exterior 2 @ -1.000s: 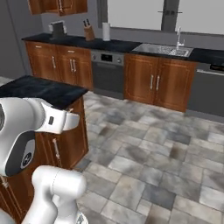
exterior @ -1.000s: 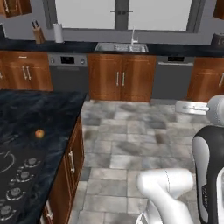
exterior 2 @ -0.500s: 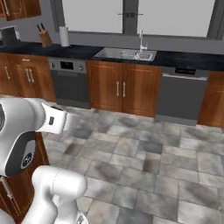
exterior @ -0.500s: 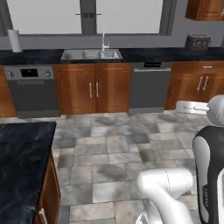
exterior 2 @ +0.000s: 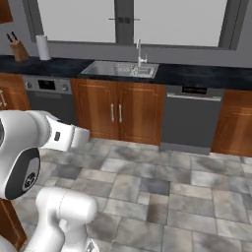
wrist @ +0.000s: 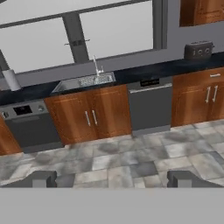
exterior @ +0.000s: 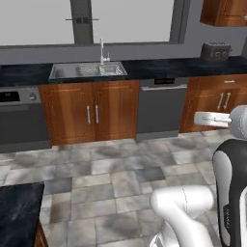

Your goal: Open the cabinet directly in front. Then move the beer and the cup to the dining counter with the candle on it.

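Patience helps: I'd keep the end effector spread wide and empty while the base turns toward the reddish-brown wooden wall cabinet, high at right above the black tabletop.

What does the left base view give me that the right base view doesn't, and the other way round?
The left base view adds a dark grey toaster on the back counter and a corner of the black marble island top at lower left. The right base view adds a wooden knife block and a white paper towel roll. Both share the steel sink with its faucet, the brown two-door base cabinet beneath, and the grey dishwasher.
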You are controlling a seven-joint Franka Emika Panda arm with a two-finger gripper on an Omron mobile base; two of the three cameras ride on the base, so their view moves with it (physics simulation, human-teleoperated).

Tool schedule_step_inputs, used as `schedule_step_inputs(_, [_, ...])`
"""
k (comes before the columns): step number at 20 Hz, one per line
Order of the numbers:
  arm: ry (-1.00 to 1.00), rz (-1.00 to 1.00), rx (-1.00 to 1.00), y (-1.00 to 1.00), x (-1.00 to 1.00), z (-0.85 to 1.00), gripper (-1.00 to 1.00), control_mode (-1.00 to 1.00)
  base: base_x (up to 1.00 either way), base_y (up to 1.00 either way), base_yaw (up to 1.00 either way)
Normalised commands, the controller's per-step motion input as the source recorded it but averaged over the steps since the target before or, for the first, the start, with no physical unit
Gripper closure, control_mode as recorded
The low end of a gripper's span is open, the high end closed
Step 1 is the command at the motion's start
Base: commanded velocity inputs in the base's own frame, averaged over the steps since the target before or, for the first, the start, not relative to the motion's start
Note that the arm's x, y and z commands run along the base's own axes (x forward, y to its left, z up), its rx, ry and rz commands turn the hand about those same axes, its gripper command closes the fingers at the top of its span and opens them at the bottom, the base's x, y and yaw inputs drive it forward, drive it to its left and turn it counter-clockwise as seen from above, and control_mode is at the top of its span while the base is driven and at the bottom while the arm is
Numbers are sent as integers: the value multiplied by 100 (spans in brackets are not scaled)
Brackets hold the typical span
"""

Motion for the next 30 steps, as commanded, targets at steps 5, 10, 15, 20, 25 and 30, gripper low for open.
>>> schedule_step_inputs(5, [0, 0, 0, 0, 0, 0, -100, 100, 100, 5, -5])
schedule_step_inputs(10, [0, 0, 0, 0, 0, 0, -100, 100, 100, 7, -4])
schedule_step_inputs(15, [0, 0, 0, 0, 0, 0, -100, 100, 100, 16, -3])
schedule_step_inputs(20, [0, 0, 0, 0, 0, 0, -100, 100, 100, 33, -1])
schedule_step_inputs(25, [0, 0, 0, 0, 0, 0, -100, 100, 96, 93, -1])
schedule_step_inputs(30, [0, 0, 0, 0, 0, 0, -100, 100, 37, 100, -8])
